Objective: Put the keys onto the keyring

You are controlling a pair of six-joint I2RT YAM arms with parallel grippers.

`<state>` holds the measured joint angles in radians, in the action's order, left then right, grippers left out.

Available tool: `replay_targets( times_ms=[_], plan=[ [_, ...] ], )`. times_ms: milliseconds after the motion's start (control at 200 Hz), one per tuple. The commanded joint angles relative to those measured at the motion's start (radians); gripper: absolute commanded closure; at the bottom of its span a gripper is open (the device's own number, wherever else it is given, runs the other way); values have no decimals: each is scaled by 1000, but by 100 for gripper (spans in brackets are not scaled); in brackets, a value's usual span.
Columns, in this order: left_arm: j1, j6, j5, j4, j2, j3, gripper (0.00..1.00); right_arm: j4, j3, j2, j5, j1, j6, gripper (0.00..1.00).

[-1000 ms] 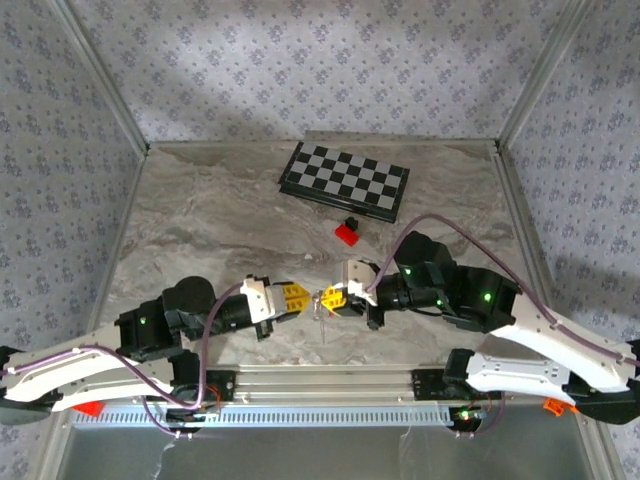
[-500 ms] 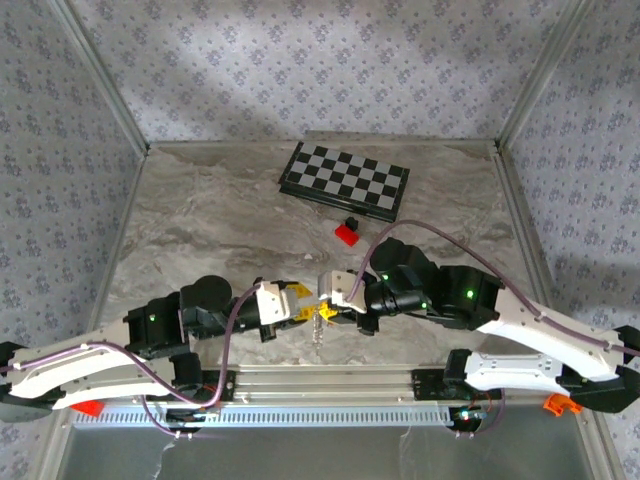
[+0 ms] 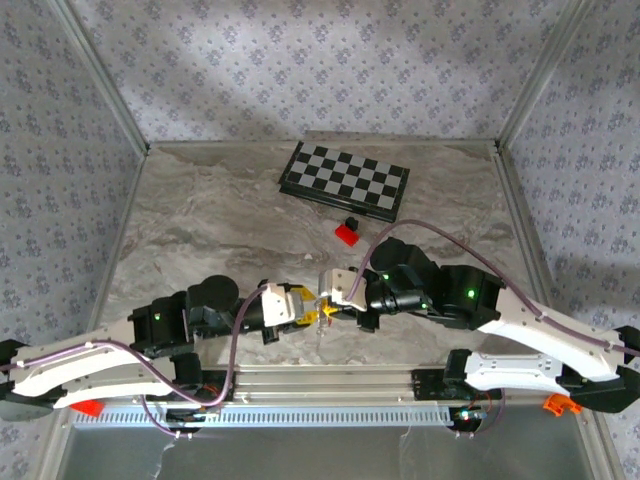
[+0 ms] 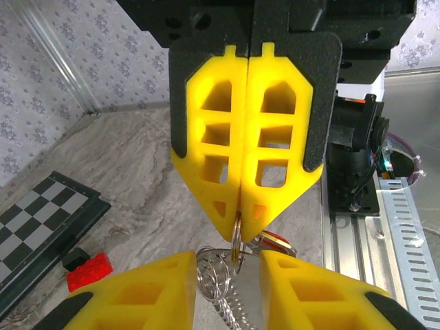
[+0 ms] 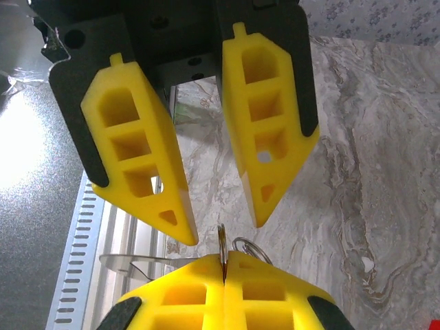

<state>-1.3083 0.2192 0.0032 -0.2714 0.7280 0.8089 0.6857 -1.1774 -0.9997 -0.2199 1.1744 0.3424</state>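
In the right wrist view my right gripper [image 5: 225, 256] is shut on the edge of a thin golden ring, the keyring [image 5: 223, 237]. From the left wrist view that same gripper [image 4: 240, 218] points down at me, with the keyring [image 4: 236, 242] pinched at its tips. A silvery coil and chain [image 4: 216, 275] hang from the ring. A key with a red head [image 4: 278, 240] sits just right of the ring, and its flat silvery blade [image 5: 137, 261] sticks out sideways. My left gripper [image 4: 229, 267] is open, its fingers either side of the chain and blade. The two grippers meet tip to tip [image 3: 318, 306].
A folded chessboard [image 3: 345, 180] lies at the back of the marble table, with a red block and black piece [image 3: 347, 232] in front of it. The metal rail [image 3: 330, 380] runs along the near edge, just in front of the grippers.
Both grippers have closed in on each other, and the left arm has slid right. The left jaws have parted from nearly shut to a clear gap. The right gripper still holds the ring.
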Motion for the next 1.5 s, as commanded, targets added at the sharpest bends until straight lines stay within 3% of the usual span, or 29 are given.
replay_targets(
  times_ms=[0,410,540,660,845,990,1289,1494],
  plan=[
    [5,-9,21,12,0,39,72,-16,-33,11,0,8,14,100],
    [6,-10,17,50,30,37,100,-38,-24,6,-36,16,6,100],
    [5,-21,45,101,4,25,100,-38,-24,9,-35,17,2,100],
    [6,-33,81,160,-31,5,100,-59,-8,30,-35,13,-8,85],
    [5,-79,168,349,-59,-69,100,-80,31,77,-89,3,-29,75],
    [6,-90,194,411,-40,-84,100,-110,35,93,-126,-8,-36,75],
    [6,-98,213,414,-12,-68,100,-152,74,143,-163,-27,-54,85],
    [5,-95,219,401,-6,-60,100,-165,81,151,-201,-42,-56,75]
  ],
)
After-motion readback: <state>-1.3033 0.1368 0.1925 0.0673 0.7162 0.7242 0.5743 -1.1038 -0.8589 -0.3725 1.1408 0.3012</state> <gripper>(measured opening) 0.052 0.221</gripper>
